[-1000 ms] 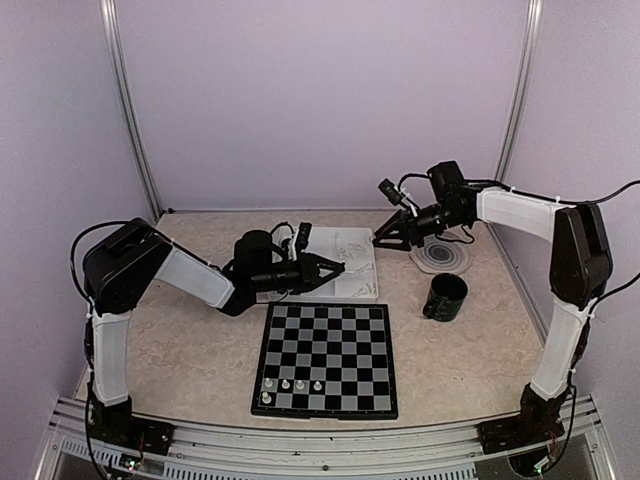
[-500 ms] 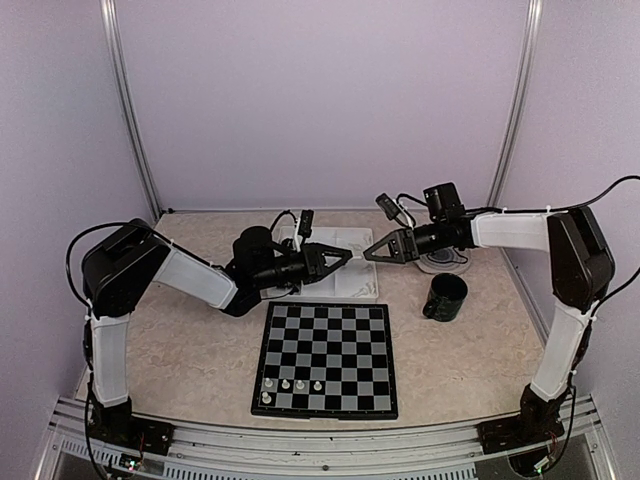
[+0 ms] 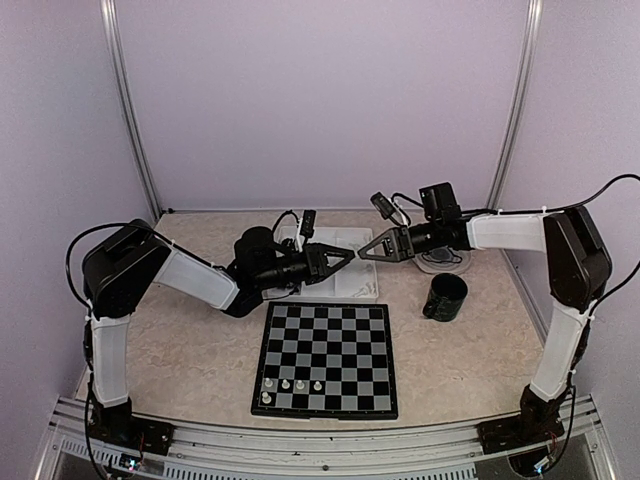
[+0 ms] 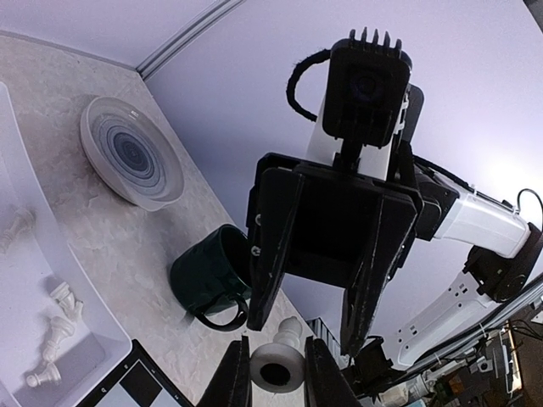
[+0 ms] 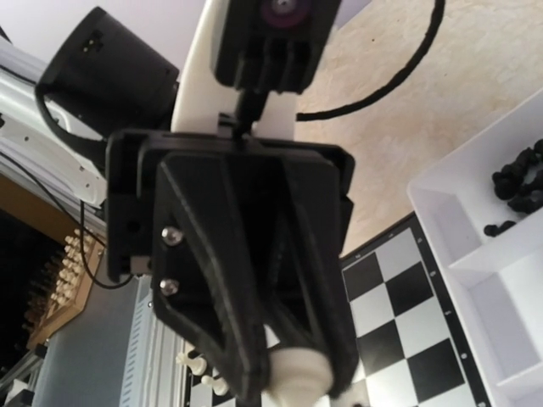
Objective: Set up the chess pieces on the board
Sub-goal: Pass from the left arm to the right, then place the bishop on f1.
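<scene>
My left gripper (image 3: 348,254) hangs above the white tray (image 3: 366,291), shut on a white chess piece (image 4: 278,366) held by its base. My right gripper (image 3: 364,253) faces it tip to tip. In the left wrist view the right gripper (image 4: 307,335) stands open, its fingers on either side of the piece's head without touching it. The right wrist view shows the same piece (image 5: 297,373) low in the frame, in the left gripper's fingers. The board (image 3: 325,340) lies in front of the tray, with several white pieces (image 3: 290,385) on its near left squares.
A dark green mug (image 3: 444,296) stands right of the board. A round grey plate (image 3: 445,262) lies behind it under the right arm. The tray (image 5: 501,280) holds loose black pieces (image 5: 517,182) and white pieces (image 4: 59,298) in separate compartments.
The right gripper has swung left to meet the left gripper. The left gripper has risen a little from the tray with the white piece. The right jaws have narrowed slightly.
</scene>
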Robot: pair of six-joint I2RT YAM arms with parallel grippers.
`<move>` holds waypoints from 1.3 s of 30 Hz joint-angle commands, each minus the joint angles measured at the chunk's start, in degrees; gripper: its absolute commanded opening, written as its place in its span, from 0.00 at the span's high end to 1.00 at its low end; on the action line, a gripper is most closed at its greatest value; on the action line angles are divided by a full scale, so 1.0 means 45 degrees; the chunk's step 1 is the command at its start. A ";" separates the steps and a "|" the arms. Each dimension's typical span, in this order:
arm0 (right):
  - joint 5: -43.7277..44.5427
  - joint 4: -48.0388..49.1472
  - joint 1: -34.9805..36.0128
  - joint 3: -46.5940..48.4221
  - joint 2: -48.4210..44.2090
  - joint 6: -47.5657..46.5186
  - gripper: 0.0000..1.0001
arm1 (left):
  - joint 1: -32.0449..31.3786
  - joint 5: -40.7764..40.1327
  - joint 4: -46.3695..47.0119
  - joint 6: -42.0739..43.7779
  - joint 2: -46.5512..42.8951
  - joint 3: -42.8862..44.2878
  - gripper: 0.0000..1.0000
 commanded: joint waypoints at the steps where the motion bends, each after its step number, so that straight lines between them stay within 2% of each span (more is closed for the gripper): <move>1: 0.0012 0.0170 0.0255 0.0033 0.0119 -0.0005 0.62 | -0.0108 -0.0191 0.0524 -0.0013 0.0117 0.0195 0.87; 5: 0.0569 -0.0236 0.0340 0.0052 0.0093 -0.0302 0.63 | -0.0108 -0.0235 0.0609 -0.0052 0.0118 0.0193 0.86; 9: 0.0641 -0.0201 0.0368 0.0008 0.0102 -0.0249 0.71 | -0.0108 -0.0272 0.0606 -0.0039 0.0117 0.0195 0.86; 17: 0.1161 -0.0168 0.0377 -0.0080 -0.0215 -0.0617 0.95 | -0.0108 -0.0240 0.0435 -0.0031 0.0215 0.0237 0.85; 19: 0.1454 -0.0490 0.0382 0.0032 -0.0405 -0.1016 0.97 | -0.0091 -0.0281 0.0239 0.0059 0.0215 0.0237 0.81; 23: 0.2364 -0.2355 0.0377 0.0811 -0.0664 -0.2794 0.98 | 0.0077 -0.0399 -0.0641 0.0649 -0.0129 0.0017 0.62; 26: 0.3341 -0.4380 0.0438 0.1655 -0.0934 -0.4732 0.98 | 0.0441 -0.0482 -0.2511 0.1720 -0.1255 -0.0260 0.60; 31: 0.5756 -0.7175 0.1621 0.2112 -0.1571 -0.8222 0.98 | 0.1160 -0.2353 -0.8574 0.4464 -0.3863 0.0441 0.51; 33: 0.6889 -0.7844 0.2370 0.1995 -0.1831 -0.9167 0.97 | 0.1610 -0.3135 -1.0400 0.4776 -0.4695 0.0823 0.48; 36: 0.8689 -0.8913 0.3694 0.2026 -0.1931 -1.0490 0.97 | 0.2363 -0.3245 -1.1787 0.4559 -0.5683 0.1252 0.47; 39: 1.0461 -0.9520 0.4777 0.1984 -0.1939 -1.1208 0.97 | 0.2741 -0.3286 -1.2986 0.5242 -0.6112 0.2079 0.45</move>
